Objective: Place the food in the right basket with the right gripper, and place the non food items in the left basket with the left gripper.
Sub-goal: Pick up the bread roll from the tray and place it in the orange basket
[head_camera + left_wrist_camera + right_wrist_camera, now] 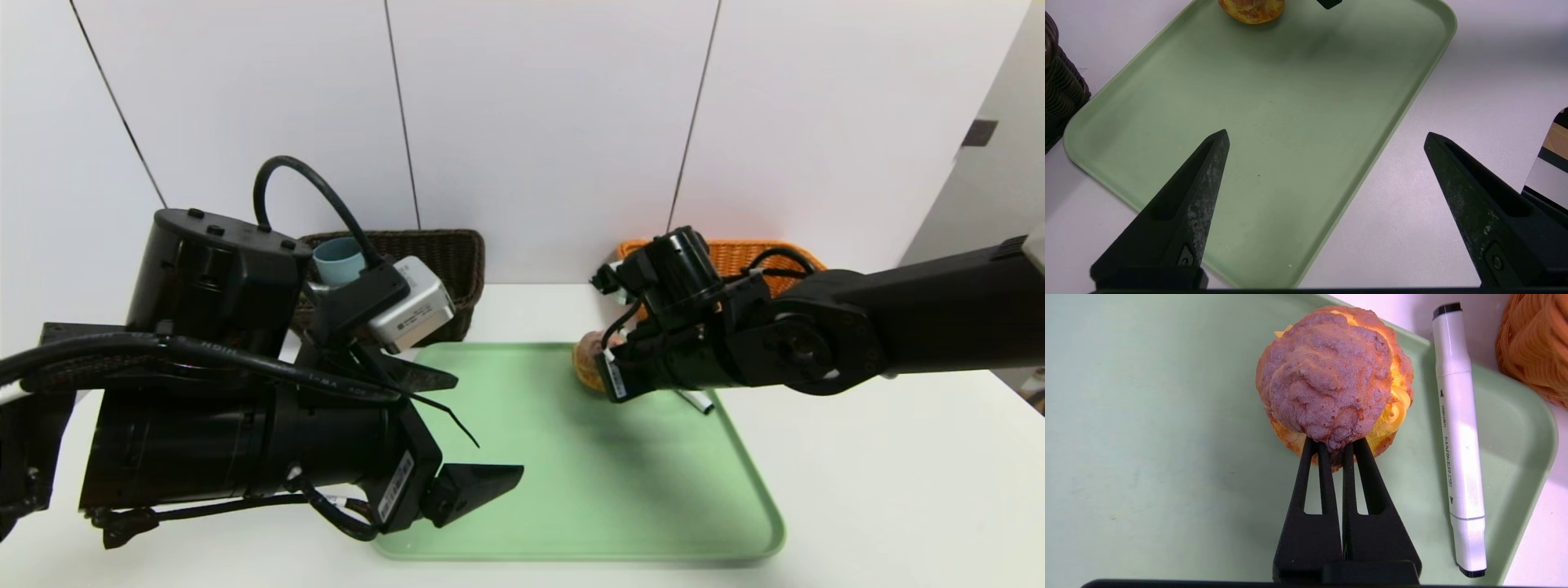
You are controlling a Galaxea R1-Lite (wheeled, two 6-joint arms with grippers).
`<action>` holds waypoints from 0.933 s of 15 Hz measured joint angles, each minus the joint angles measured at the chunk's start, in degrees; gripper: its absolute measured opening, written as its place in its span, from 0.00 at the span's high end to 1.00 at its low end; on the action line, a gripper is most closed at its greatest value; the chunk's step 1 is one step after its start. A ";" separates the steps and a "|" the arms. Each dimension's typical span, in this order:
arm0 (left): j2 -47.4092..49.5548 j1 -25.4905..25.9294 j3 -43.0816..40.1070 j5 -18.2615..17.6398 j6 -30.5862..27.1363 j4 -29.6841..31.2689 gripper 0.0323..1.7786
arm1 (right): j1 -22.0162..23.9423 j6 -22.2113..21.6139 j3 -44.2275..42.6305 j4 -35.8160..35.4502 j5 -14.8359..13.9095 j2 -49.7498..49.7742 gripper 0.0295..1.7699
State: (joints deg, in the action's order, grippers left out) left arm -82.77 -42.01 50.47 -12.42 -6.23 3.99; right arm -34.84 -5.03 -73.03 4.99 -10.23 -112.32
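We are pinching the soft cream bun [1327,375] by its edge with our right pincer [1336,451] on the green tray [1167,457] | left pincer [1327,136] is waiting spread over tray and counter [1412,196] | bun is looking light, squishy; we are better holding its middle gently

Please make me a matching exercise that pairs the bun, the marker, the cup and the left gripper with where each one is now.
1. bun
2. marker
3. cup
4. left gripper

A. in the dark basket
B. open above the tray
C. pinched by the right gripper
D. on the tray, beside the bun

Pairs: 1-C, 2-D, 3-A, 4-B
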 joint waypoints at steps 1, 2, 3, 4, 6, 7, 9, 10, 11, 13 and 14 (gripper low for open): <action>0.17 0.00 -0.04 0.05 0.01 -0.02 0.05 | -0.07 0.02 0.05 0.00 0.06 0.65 0.97; 0.44 0.00 -0.09 0.02 -0.02 -0.07 0.05 | -0.20 0.05 0.13 -0.02 0.12 1.39 0.97; 0.66 0.00 -0.09 0.02 -0.07 -0.05 0.05 | -0.35 0.09 0.27 -0.06 0.21 2.21 0.97; 0.85 0.00 -0.09 0.02 -0.07 -0.05 0.05 | -0.71 0.11 0.35 -0.15 0.23 3.18 0.97; 1.08 0.00 -0.11 0.00 -0.13 -0.07 0.05 | -1.68 0.13 0.41 -0.24 0.32 5.35 0.97; 1.16 0.00 -0.11 0.00 -0.13 -0.07 0.05 | -2.10 0.18 0.41 -0.26 0.32 6.53 0.97; 1.19 0.00 -0.11 0.00 -0.16 -0.07 0.05 | -2.61 0.20 -0.15 -0.30 0.28 9.09 0.97; 1.22 0.00 -0.11 0.02 -0.16 -0.07 0.05 | -2.65 0.20 -0.80 -0.30 0.04 10.45 0.97; 1.22 0.00 -0.11 0.00 -0.18 -0.07 0.05 | -2.39 0.20 -1.35 -0.37 -0.35 11.53 0.97; 1.24 0.00 -0.11 -0.04 -0.22 -0.05 0.05 | -0.10 0.11 -2.57 -0.37 -0.51 13.26 0.97; 1.27 0.00 -0.06 -0.04 -0.22 -0.05 0.05 | 1.44 0.16 -3.18 -0.35 -0.57 13.73 0.97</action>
State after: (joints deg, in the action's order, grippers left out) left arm -81.51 -42.01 50.41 -12.46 -6.45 3.94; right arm -33.40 -4.88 -76.22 4.63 -10.80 -98.60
